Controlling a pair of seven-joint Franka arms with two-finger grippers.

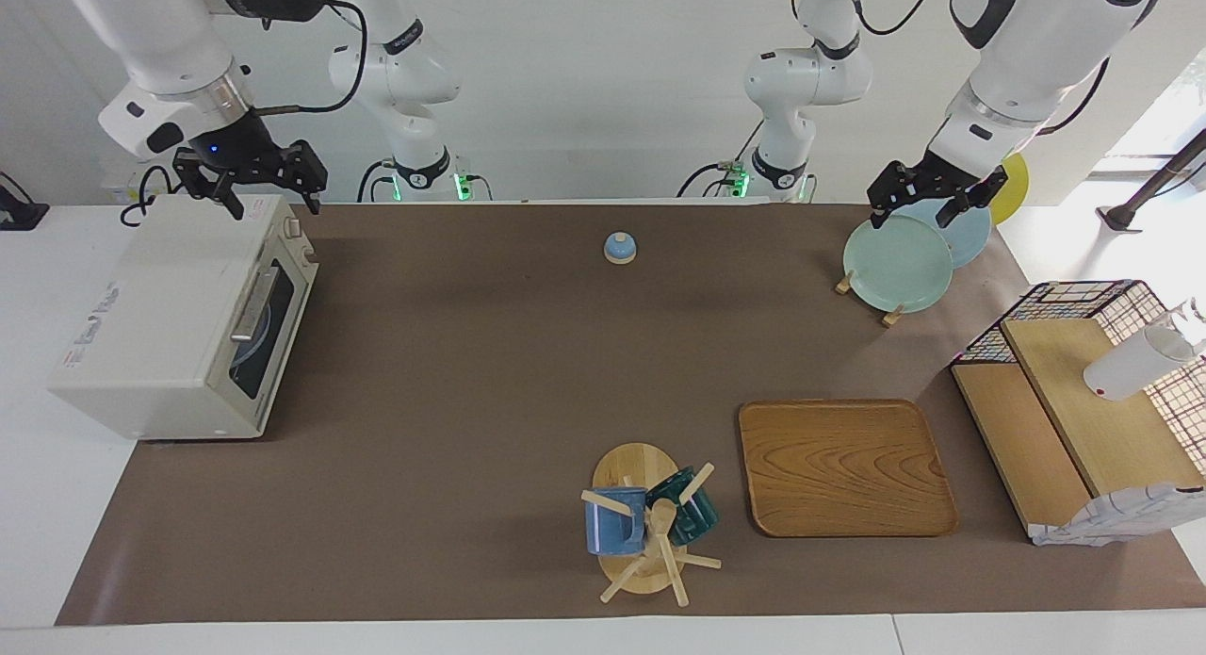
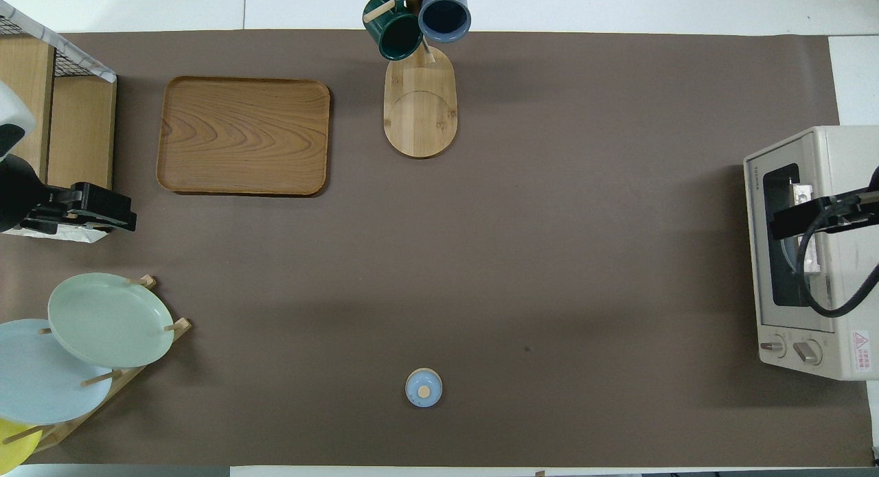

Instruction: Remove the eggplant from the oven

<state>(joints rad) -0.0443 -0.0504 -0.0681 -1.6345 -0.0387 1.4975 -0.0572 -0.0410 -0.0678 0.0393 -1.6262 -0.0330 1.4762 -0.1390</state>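
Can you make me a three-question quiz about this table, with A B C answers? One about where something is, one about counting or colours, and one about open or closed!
1. Where is the wooden tray?
A. Beside the mug tree
B. On top of the oven
C. Under the plates

2. How many mugs hang on the mug tree?
A. One
B. Two
C. Four

3. How is the oven door?
A. Wide open
B. Taken off
C. Closed

Answers:
1. A: the tray lies flat on the brown mat right next to the mug tree.
2. B: a blue mug and a dark green mug hang there.
3. C: the glass door sits flush against the oven front, its handle close in.
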